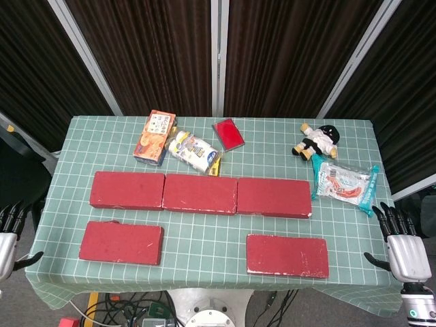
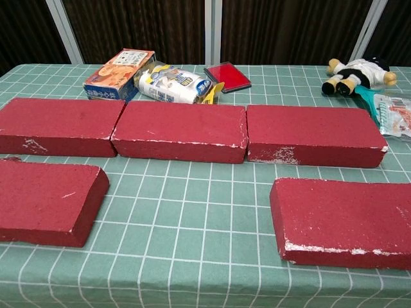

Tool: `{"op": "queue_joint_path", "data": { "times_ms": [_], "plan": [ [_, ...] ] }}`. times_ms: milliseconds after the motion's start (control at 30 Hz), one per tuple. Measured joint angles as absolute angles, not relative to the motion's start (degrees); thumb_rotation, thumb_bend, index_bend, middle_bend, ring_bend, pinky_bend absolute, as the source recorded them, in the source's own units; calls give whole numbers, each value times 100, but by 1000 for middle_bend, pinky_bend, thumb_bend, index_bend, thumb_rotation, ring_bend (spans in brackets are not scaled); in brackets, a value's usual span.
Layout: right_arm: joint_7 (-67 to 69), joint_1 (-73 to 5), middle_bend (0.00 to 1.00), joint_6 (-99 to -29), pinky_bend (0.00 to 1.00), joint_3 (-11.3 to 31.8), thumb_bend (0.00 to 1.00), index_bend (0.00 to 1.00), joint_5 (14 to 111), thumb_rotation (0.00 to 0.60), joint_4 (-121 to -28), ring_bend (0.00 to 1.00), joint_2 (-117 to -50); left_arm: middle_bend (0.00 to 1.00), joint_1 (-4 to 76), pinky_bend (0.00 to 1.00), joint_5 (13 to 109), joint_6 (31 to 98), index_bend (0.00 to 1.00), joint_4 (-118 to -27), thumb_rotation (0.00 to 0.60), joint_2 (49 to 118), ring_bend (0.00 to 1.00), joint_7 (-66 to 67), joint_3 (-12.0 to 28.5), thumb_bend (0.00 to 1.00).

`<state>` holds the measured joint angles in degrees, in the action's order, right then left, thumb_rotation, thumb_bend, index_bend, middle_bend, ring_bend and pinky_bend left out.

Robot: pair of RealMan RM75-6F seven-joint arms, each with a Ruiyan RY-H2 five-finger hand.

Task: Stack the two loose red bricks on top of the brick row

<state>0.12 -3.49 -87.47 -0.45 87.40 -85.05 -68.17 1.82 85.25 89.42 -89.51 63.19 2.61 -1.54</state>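
Both hands — left hand (image 1: 8, 235), right hand (image 1: 402, 244) — empty, fingers spread, beside table; two loose flat red bricks (image 1: 121, 242) (image 1: 287, 255) near three-brick red row (image 1: 200, 193) — next, probably grasping one.

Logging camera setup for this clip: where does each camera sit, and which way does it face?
Head view: high, tilted down over the table; left hand and right hand show at its edges.
Chest view: low at the near edge, facing across; no robot body shows.
Both share the brick row and two loose bricks.
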Motion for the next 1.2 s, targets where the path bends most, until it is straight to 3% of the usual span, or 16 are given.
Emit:
{"op": "queue_joint_path", "data": {
  "times_ms": [567,900,1200],
  "plan": [
    [331,-353,0,-8772,0,171,0,0,8771,600,-8825,0,-6575,0,205,0,9007,8794,25,-9420,600,6165,0,259,-292,20],
    [427,-497,0,-8603,0,314,0,0,8741,600,-9025,0,-6347,0,538,0,9373,7828,24,-9805,600,6313,0,400,-626,15],
    [256,-543,0,-8578,0,360,0,0,8770,600,-9087,0,-6277,0,1093,0,9356,6936,24,-10029,600,6819,0,827,-571,13]
  ]
}}
